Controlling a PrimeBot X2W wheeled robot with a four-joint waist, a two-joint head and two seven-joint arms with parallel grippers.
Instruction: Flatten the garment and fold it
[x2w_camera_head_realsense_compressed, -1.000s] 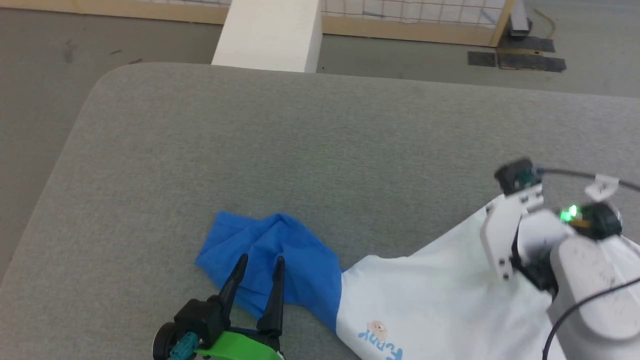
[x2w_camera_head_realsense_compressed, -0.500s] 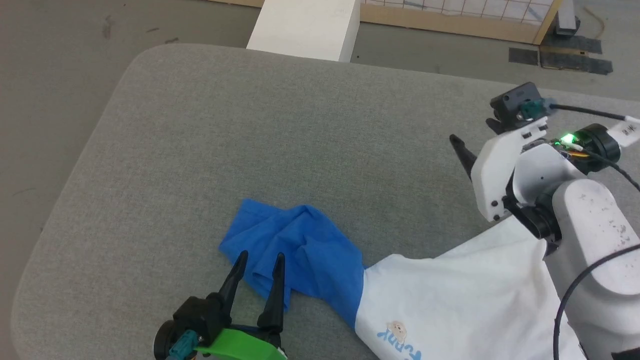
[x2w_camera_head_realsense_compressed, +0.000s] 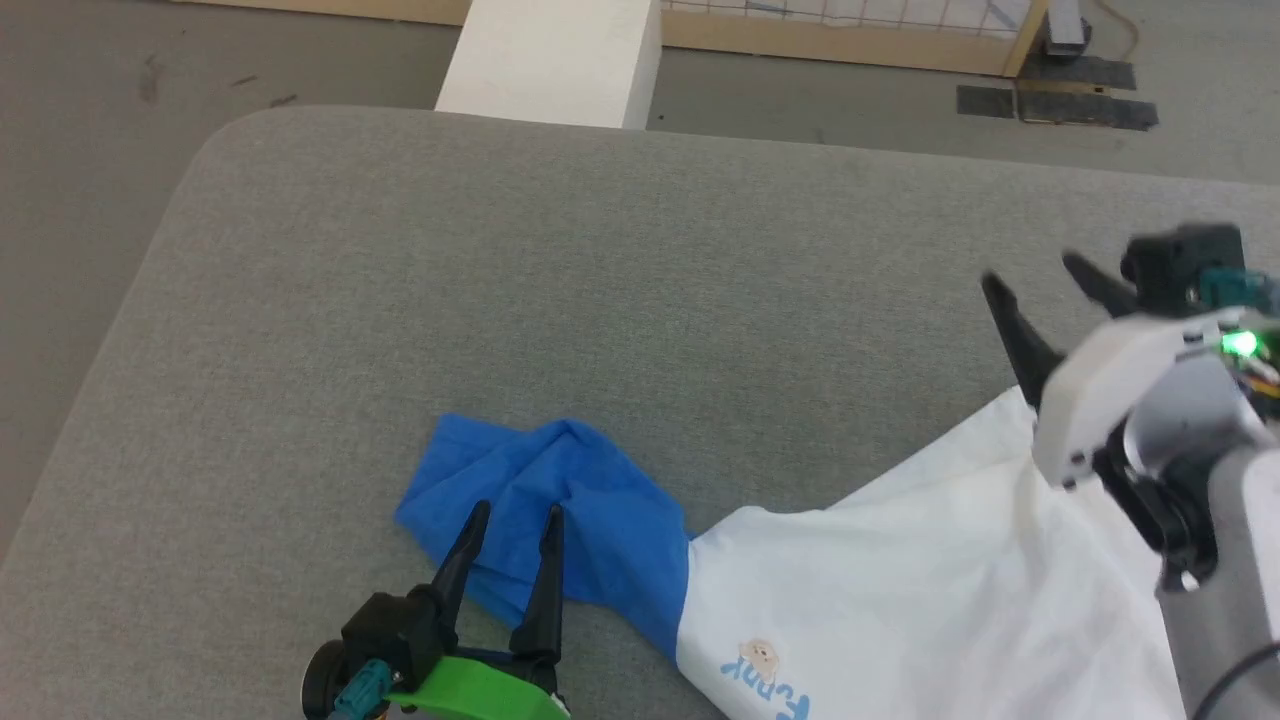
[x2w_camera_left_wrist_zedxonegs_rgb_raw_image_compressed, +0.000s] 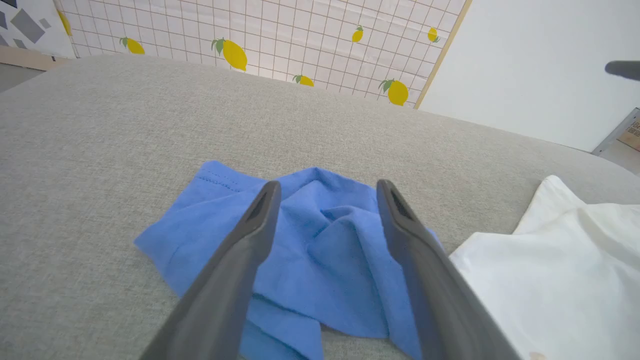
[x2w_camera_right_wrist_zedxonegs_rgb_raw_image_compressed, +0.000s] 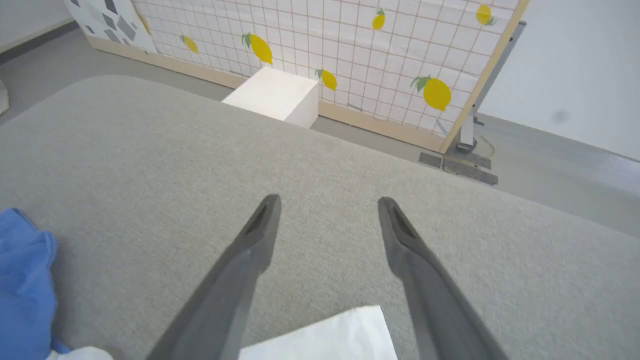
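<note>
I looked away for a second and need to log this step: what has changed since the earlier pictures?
The right gripper, earlier down on a white corner of the garment, has lifted off it and opened. Its jaws now stand apart above the bare table just past that corner, holding nothing. The left gripper stays open over the bunched blue sleeve, and the garment lies as before.

Bright even light, soft shadows
</note>
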